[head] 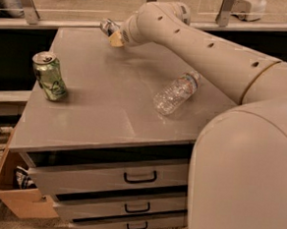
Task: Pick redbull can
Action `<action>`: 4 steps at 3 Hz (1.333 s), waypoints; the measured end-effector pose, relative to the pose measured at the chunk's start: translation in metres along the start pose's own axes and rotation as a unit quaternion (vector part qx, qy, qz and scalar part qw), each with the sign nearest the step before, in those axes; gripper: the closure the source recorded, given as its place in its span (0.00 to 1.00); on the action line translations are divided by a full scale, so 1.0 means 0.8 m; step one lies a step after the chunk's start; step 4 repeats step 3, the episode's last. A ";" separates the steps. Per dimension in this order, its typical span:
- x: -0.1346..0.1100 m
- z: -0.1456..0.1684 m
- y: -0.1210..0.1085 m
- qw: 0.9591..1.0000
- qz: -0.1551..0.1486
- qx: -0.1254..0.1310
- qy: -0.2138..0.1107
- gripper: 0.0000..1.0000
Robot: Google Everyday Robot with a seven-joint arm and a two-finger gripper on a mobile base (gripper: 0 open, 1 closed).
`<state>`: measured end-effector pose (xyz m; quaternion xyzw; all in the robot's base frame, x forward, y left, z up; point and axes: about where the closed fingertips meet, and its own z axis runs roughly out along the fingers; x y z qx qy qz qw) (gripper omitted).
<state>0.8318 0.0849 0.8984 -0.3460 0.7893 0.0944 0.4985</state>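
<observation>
The redbull can (108, 25) is a slim silver can with dark markings. It is tilted at the far edge of the grey table (99, 118), its shiny end pointing up and to the left. My gripper (116, 37) is at the end of the long white arm, right against the can's near right side and touching or almost touching it. Whether the can rests on the table or is held off it cannot be told.
A green can (49, 75) stands upright near the table's left edge. A clear plastic water bottle (176, 91) lies on its side at the right, under my arm. Drawers with handles (139, 177) are below the tabletop. A cardboard box (17, 199) sits at the lower left.
</observation>
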 end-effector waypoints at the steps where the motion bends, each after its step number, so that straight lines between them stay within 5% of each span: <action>1: -0.020 -0.044 0.004 0.999 -0.011 -0.021 -0.047 1.00; 2: -0.009 -0.108 0.006 0.995 -0.007 -0.054 -0.082 1.00; 4: -0.008 -0.144 -0.002 0.993 -0.028 -0.053 -0.105 1.00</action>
